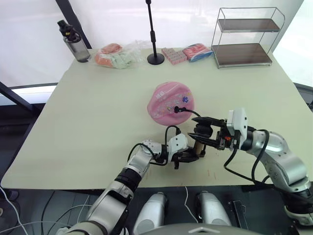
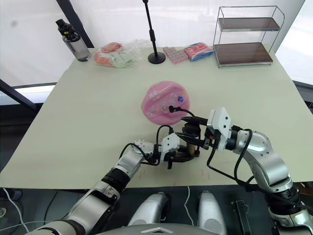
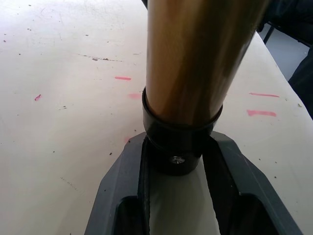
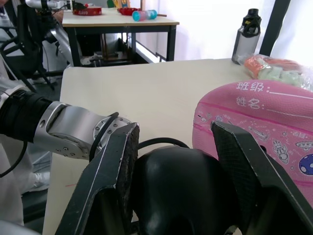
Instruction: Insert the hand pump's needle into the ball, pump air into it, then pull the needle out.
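Observation:
The pink ball (image 1: 171, 103) lies at the middle of the table, its printed stickers facing up. The black hose (image 1: 191, 113) runs from a black fitting (image 1: 176, 109) on the ball's near side to the hand pump (image 1: 198, 145). The needle's pin is hidden at the ball's surface. The pump stands upright near the table's front edge. My left gripper (image 3: 178, 164) is shut on its black bottom cap (image 3: 178, 142), below the gold cylinder (image 3: 195, 58). My right gripper (image 4: 178, 171) is shut on the black handle (image 4: 181, 188) on top, with the ball (image 4: 274, 112) just beyond.
Along the far edge stand a bottle (image 1: 74, 41), a plastic bag of items (image 1: 117, 55), a black microphone stand (image 1: 155, 32), pink-blue packets (image 1: 188, 53) and a wire shelf (image 1: 244, 36). The table's front edge (image 1: 161, 183) runs close below both grippers.

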Controlling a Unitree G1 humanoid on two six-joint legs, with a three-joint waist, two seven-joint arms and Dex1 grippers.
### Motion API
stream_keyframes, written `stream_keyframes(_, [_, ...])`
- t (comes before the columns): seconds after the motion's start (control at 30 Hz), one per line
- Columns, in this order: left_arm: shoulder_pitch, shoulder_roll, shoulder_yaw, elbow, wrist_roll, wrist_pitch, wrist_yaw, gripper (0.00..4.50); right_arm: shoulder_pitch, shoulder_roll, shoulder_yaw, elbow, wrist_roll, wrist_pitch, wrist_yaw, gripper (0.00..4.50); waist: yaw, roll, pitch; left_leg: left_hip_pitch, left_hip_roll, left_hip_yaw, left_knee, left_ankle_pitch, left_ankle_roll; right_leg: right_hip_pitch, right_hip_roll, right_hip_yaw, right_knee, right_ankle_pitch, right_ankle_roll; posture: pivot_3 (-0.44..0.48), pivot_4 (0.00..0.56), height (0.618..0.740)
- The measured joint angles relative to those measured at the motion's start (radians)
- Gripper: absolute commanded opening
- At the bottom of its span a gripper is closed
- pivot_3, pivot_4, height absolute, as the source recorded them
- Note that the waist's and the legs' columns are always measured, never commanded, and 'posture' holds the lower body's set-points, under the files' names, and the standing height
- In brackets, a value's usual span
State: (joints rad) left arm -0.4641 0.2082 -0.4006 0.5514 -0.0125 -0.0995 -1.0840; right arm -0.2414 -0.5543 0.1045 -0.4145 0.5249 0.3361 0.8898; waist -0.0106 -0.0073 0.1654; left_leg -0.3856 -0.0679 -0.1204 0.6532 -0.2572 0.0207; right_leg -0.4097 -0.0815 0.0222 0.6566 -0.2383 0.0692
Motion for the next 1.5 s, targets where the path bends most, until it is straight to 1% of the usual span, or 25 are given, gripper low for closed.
stream_keyframes(0.13, [0.007,-0.004,0.001,-0.009,0.0,0.008,0.012,1.07,-0.103,-0.043,-0.048,-0.042,0.098,0.111,-0.018,1.86,-0.001,0.0,0.0,0.0,0.0,0.0,0.0,0.0,0.0,0.0,0.0,0.0,0.0,0.0,0.0,0.0,0.15,0.74])
stream_keyframes(0.23, [0.008,-0.005,0.0,-0.013,0.0,0.014,0.013,1.07,-0.154,-0.068,-0.084,-0.065,0.161,0.171,-0.032,1.86,0.0,0.0,0.0,0.0,0.0,0.0,0.0,0.0,0.0,0.0,0.0,0.0,0.0,0.0,0.0,0.0,0.15,0.74])
stream_keyframes(0.27, [0.009,-0.005,0.0,-0.014,0.0,0.015,0.013,1.07,-0.161,-0.07,-0.088,-0.066,0.169,0.178,-0.035,1.86,0.0,0.0,0.0,0.0,0.0,0.0,0.0,0.0,0.0,0.0,0.0,0.0,0.0,0.0,0.0,0.0,0.15,0.74])
stream_keyframes(0.37, [0.01,-0.008,0.001,-0.014,0.0,0.019,0.016,1.07,-0.252,-0.121,-0.154,-0.072,0.271,0.267,-0.061,1.86,0.0,0.0,0.0,-0.001,0.0,0.0,0.0,0.0,0.0,0.0,-0.001,-0.001,0.0,0.0,0.0,0.0,0.15,0.74])
stream_keyframes(0.6, [0.006,-0.016,0.0,-0.006,0.0,0.015,0.018,1.07,-0.389,-0.194,-0.238,-0.068,0.409,0.382,-0.113,1.86,0.002,0.0,0.0,-0.001,0.0,0.0,0.0,0.0,0.0,0.0,-0.001,-0.001,0.0,0.0,0.0,0.0,0.15,0.74])
stream_keyframes(0.8, [-0.002,-0.027,-0.003,0.014,0.003,0.001,0.02,1.07,-0.426,-0.228,-0.242,-0.066,0.485,0.469,-0.168,1.86,0.001,-0.001,0.0,-0.004,0.0,0.0,0.0,0.0,0.0,-0.003,-0.002,-0.001,0.0,0.0,0.0,0.0,0.15,0.74])
stream_keyframes(0.9, [-0.001,-0.03,-0.004,0.021,0.006,-0.005,0.02,1.07,-0.418,-0.228,-0.25,-0.077,0.514,0.487,-0.197,1.86,0.001,-0.001,0.0,-0.004,0.0,0.0,0.0,0.0,0.0,-0.003,-0.002,-0.001,0.0,0.0,0.0,0.0,0.15,0.74])
stream_keyframes(1.1, [-0.001,-0.034,-0.003,0.029,0.013,-0.013,0.026,1.07,-0.311,-0.205,-0.29,-0.132,0.515,0.455,-0.22,1.86,0.003,-0.002,-0.001,-0.002,0.0,0.0,0.0,0.0,0.0,-0.001,-0.002,-0.002,0.0,0.0,0.0,0.0,0.15,0.74])
stream_keyframes(1.13, [0.0,-0.033,-0.003,0.03,0.017,-0.015,0.03,1.07,-0.27,-0.195,-0.29,-0.143,0.5,0.436,-0.22,1.86,0.002,-0.003,-0.002,0.0,0.0,0.0,0.0,0.0,0.001,0.0,-0.002,-0.001,0.0,0.0,0.0,0.0,0.15,0.74])
stream_keyframes(1.23, [0.001,-0.032,-0.002,0.031,0.019,-0.015,0.035,1.07,-0.226,-0.185,-0.286,-0.157,0.475,0.411,-0.22,1.86,0.0,-0.004,-0.003,0.002,0.0,0.0,0.0,0.0,0.001,0.003,-0.001,-0.001,0.0,0.0,0.0,0.0,0.15,0.74])
stream_keyframes(1.5, [0.005,-0.033,-0.002,0.039,0.023,-0.015,0.042,1.07,-0.065,-0.146,-0.231,-0.189,0.367,0.322,-0.202,1.86,-0.001,-0.008,-0.011,0.003,0.0,0.0,0.0,0.0,0.001,0.004,-0.001,-0.001,-0.001,0.0,0.0,0.0,0.15,0.74])
